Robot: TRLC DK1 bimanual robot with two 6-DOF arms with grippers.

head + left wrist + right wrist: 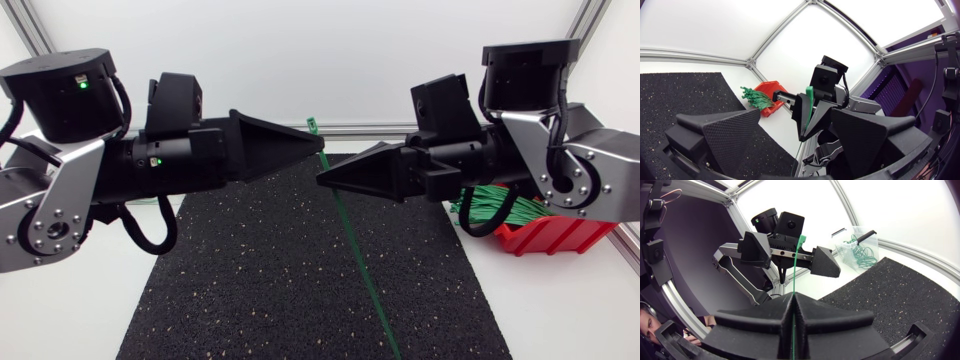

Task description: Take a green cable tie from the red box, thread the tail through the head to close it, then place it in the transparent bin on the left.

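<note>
A long green cable tie (pixel 352 245) hangs slanted above the black mat, its head end (pixel 313 124) uppermost. My right gripper (pixel 322 178) is shut on it near the upper end; in the right wrist view the tie (pixel 795 275) rises straight out of the closed fingers (pixel 792 300). My left gripper (pixel 316 146) faces it tip to tip. Its fingers (pixel 825 262) stand open on either side of the tie's head, and I cannot tell whether they touch it. The red box (pixel 550 236) of green ties (pixel 495 210) sits under my right arm. The transparent bin (pixel 856 245) holds looped ties.
A black speckled mat (pixel 280 290) covers the middle of the white table. From the left wrist, the red box (pixel 771 94) lies beyond the mat's far corner, behind my right gripper (pixel 807 117).
</note>
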